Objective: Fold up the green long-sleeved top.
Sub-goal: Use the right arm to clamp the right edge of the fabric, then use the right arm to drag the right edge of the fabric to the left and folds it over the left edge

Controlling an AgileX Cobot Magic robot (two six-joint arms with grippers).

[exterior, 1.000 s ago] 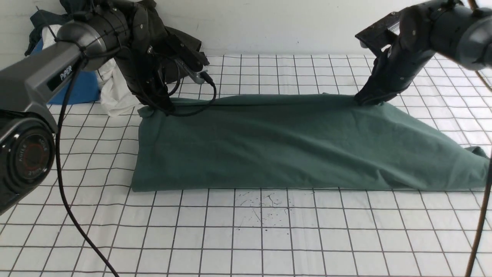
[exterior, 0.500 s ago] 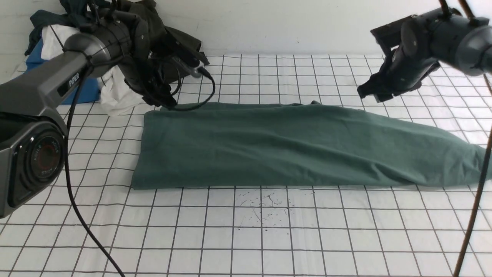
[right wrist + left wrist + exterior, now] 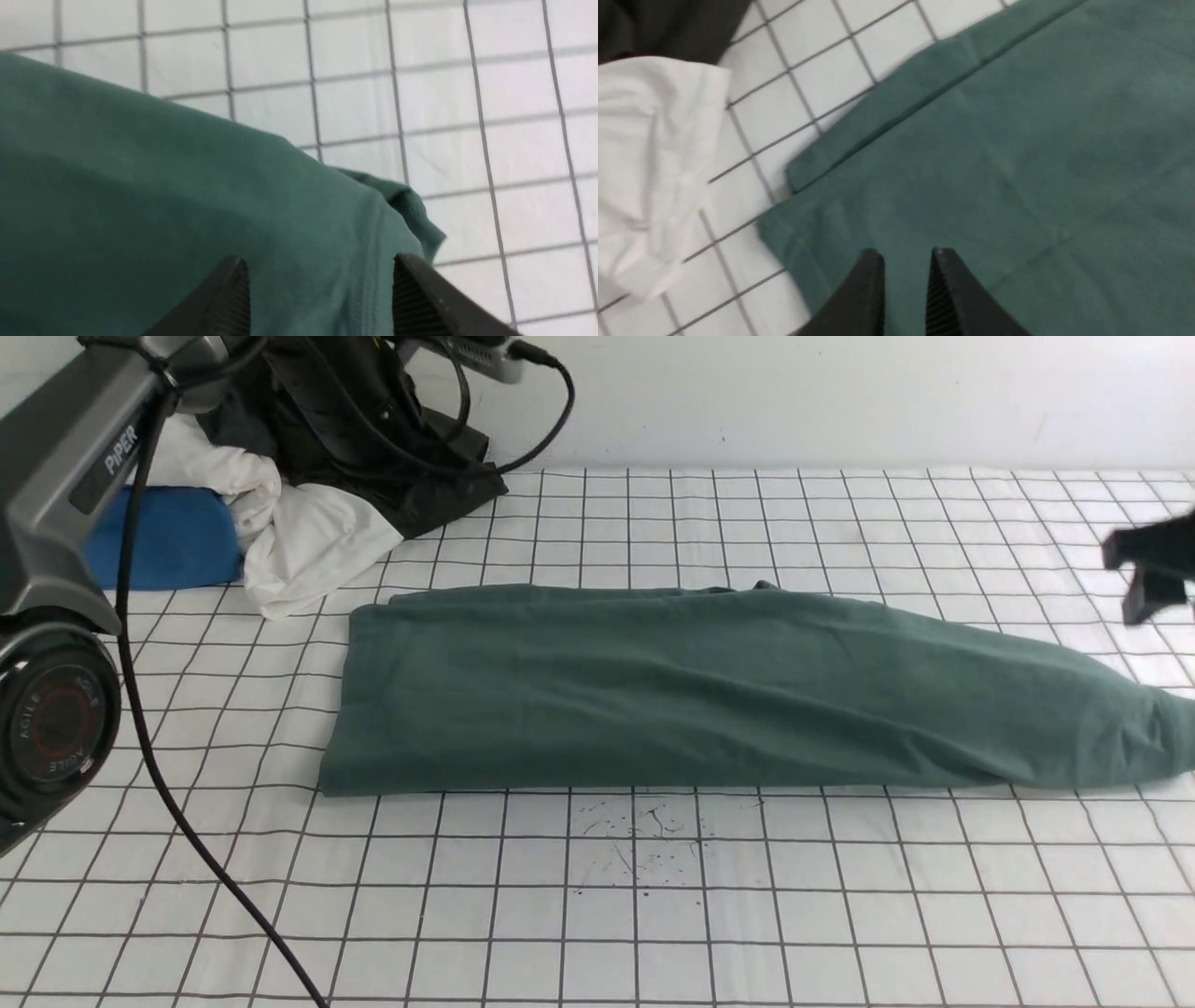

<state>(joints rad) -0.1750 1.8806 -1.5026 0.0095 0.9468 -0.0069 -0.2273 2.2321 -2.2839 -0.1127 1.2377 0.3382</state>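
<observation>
One green long-sleeved top | folded lengthwise | lightly creased

The green top looked like soft matt cloth, mostly smooth with shallow creases. The white fabric was matt and crumpled, the dark garment dull cloth. The counter had a rumpled, faintly shiny covering. The left arm showed smooth grey housing with a glossy black round cap.

White cloth, blue item, dark cloth, grid-lined table surface
</observation>
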